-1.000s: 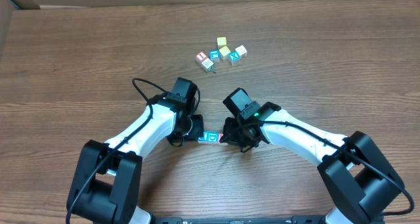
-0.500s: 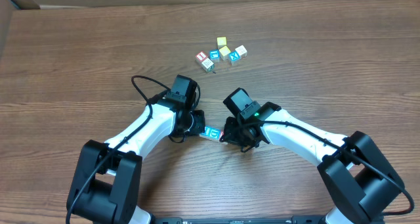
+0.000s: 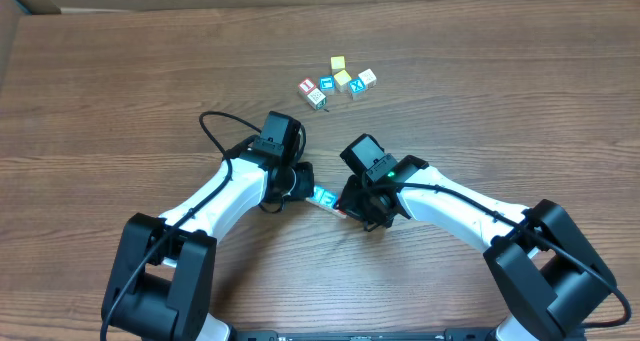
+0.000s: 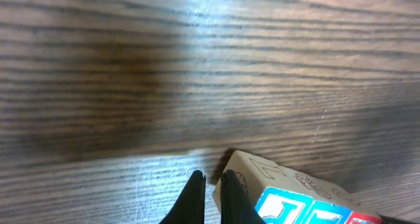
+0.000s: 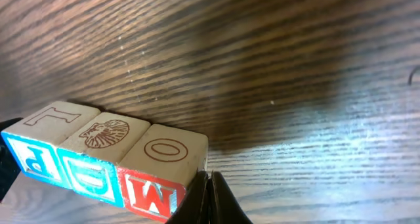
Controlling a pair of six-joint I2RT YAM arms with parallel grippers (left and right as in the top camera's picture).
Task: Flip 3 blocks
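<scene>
Three blocks lie end to end in a short row [image 3: 325, 198] between my two grippers. In the right wrist view they are a blue "P" block [image 5: 42, 145], a middle block with a blue letter [image 5: 98, 145] and a red "M" block with an "O" face [image 5: 164, 161]. My right gripper [image 5: 209, 184] is shut, its tips against the red block's end. My left gripper [image 4: 211, 184] is shut too, one finger touching the pale end face of the row [image 4: 289, 188]. From overhead, the left gripper [image 3: 303, 188] and right gripper [image 3: 343, 210] flank the slanted row.
A cluster of several loose cubes [image 3: 338, 81] lies at the back of the wooden table [image 3: 120, 91], among them a blue "X" cube [image 3: 357, 89] and two yellow cubes [image 3: 340, 71]. A cardboard edge [image 3: 10, 21] shows at the far left corner.
The row of three blocks has shifted away from the table's front and slanted, its left end rising farther back. The left gripper moved back with it; the right gripper barely moved.
</scene>
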